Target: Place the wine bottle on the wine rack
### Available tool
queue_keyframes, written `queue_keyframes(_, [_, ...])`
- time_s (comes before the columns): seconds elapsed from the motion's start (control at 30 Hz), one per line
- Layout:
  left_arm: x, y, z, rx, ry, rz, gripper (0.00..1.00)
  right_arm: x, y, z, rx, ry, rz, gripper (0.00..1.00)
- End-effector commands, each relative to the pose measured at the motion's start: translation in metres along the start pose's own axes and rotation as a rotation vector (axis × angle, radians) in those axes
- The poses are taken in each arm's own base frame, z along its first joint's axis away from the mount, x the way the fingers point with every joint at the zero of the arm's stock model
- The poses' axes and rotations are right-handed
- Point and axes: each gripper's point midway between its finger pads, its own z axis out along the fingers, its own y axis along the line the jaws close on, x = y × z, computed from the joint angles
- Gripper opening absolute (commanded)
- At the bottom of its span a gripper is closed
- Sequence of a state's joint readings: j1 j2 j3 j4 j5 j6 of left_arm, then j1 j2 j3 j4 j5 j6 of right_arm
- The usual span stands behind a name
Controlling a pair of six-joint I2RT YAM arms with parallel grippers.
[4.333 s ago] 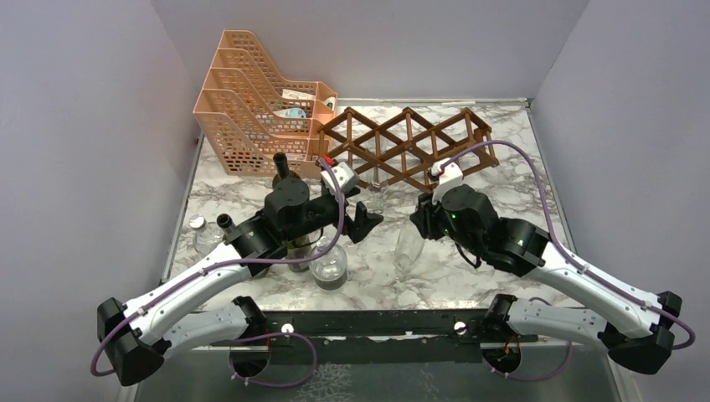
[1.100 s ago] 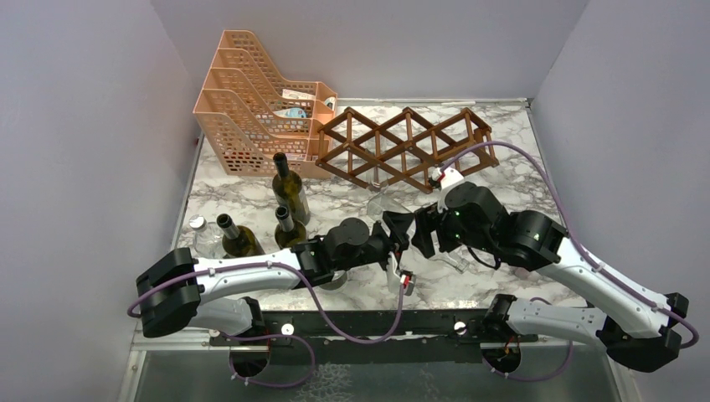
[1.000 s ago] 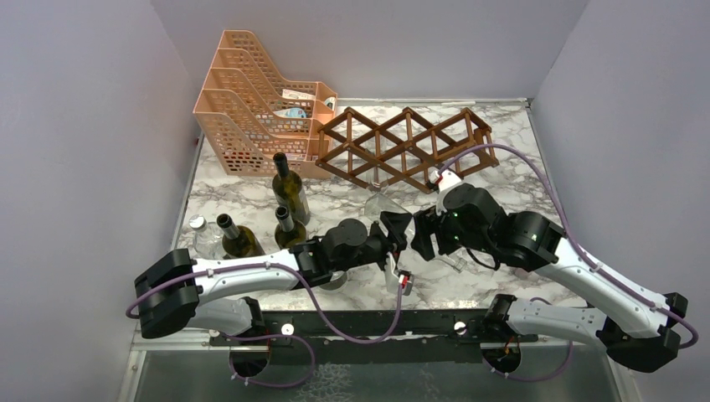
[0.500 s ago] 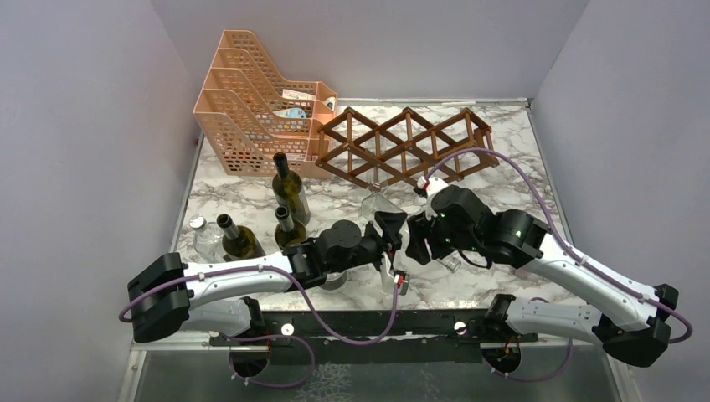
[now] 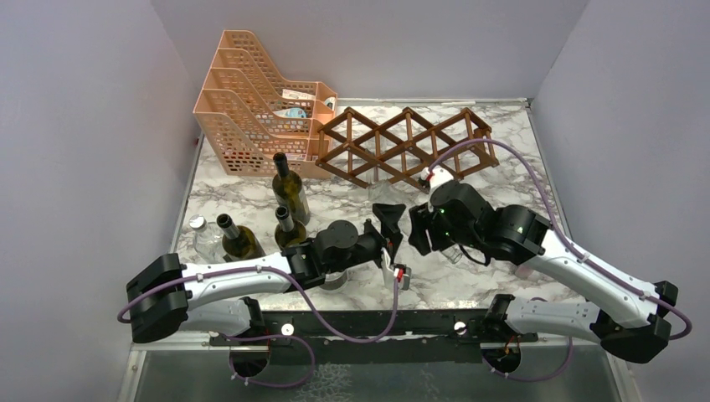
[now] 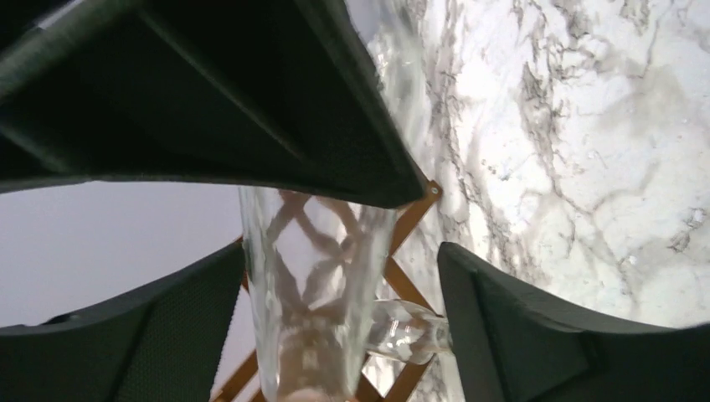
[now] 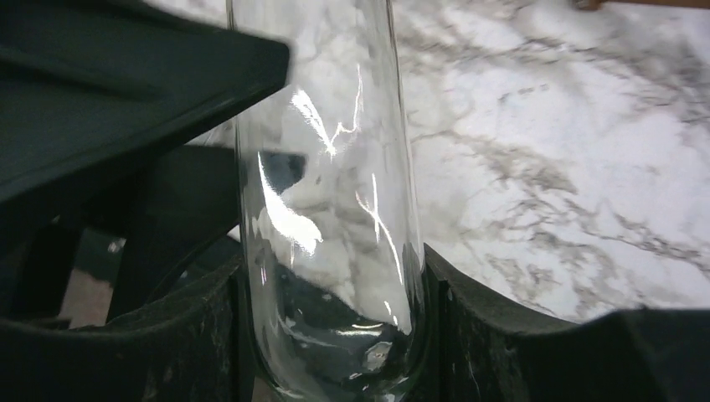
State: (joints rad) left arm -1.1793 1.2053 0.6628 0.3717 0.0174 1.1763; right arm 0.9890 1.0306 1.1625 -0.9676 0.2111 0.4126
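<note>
Two arms meet in the middle of the top view, over the grey and white marble worktop point(image 5: 502, 176). Between them is the wine bottle point(image 5: 383, 195). It is made of clear glass, and it lies tilted, not standing up.

The right claw point(image 5: 412, 231) has hold of the bottle. In the right wrist view its two black fingers point(image 7: 477, 318) press on both sides of the round glass body, near the bottom of the frame. A dark part of the other claw shows at the upper left of that view, just beside the glass.

The left claw point(image 5: 389, 233) is partly open around the bottle and does not squeeze it. In the left wrist view one finger point(image 6: 151, 327) sits right at the glass on the lower left. The other finger, on the lower right, stands a little away from the glass, with a gap between.

The wine rack point(image 5: 402, 146) is the brown wooden one with diamond holes, in the upper middle of the top view. The bottle is near it, just below its front edge, but not in it.

An orange plastic tray point(image 5: 251, 100) stands at the upper left, touching the rack's left end. Three dark green bottles point(image 5: 290, 194) stand on the left side of the worktop, well apart from the claws.
</note>
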Motion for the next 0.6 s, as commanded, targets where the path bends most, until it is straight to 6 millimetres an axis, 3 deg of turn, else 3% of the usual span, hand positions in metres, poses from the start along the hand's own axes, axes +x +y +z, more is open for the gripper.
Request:
queue_keyframes(0.0, [-0.009, 0.019, -0.008, -0.091, -0.028, -0.067, 0.93, -0.050, -0.032, -0.019, 0.185, -0.204, 0.063, 0.01])
queue_keyframes(0.17, [-0.007, 0.035, -0.015, -0.147, 0.000, -0.125, 0.95, -0.056, -0.049, -0.024, 0.286, -0.247, 0.094, 0.01])
queue_keyframes(0.3, [-0.001, 0.052, -0.023, -0.220, 0.046, -0.217, 0.95, -0.043, -0.062, -0.019, 0.355, -0.239, 0.127, 0.01])
queue_keyframes(0.4, [0.000, 0.074, -0.032, -0.321, 0.061, -0.409, 0.95, -0.027, -0.072, -0.011, 0.403, -0.228, 0.163, 0.01])
queue_keyframes(0.47, [0.015, 0.096, -0.041, -0.445, 0.163, -0.617, 0.97, -0.018, -0.076, -0.007, 0.414, -0.226, 0.192, 0.01])
queue_keyframes(0.57, [0.022, 0.105, -0.045, -0.418, 0.297, -0.738, 0.99, -0.017, -0.076, -0.009, 0.404, -0.253, 0.226, 0.01])
